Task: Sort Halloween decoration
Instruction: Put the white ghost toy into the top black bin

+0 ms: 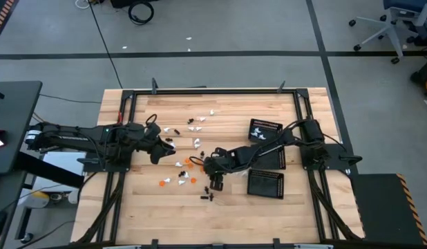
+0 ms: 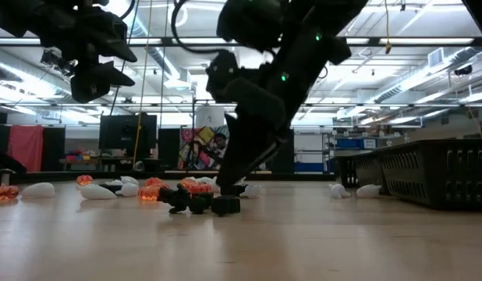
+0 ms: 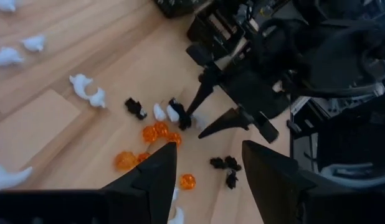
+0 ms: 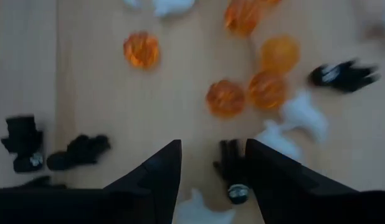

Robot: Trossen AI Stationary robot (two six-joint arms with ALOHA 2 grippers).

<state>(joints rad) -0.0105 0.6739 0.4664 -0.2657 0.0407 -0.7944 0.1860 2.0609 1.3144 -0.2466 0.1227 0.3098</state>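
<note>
A: What could have gone wrong?

B: The right gripper [image 1: 215,181], low in the middle of the frame, was partly open over a black trinket [image 4: 233,167]. White trinkets [image 4: 289,124] touched it and might have been grabbed too.

A: And the left gripper [image 1: 166,147]?

B: Open, empty, left of the pile. The wooden table [image 1: 172,221] had mesh trays [image 1: 265,184] at right.

Your right gripper [image 1: 215,181] is reached far in toward the table's middle, arm stretched low and pointing down, its fingers [image 4: 160,171] spread apart; your left gripper [image 1: 165,147] hangs higher above the boards, fingers [image 3: 156,174] likewise parted.
</note>
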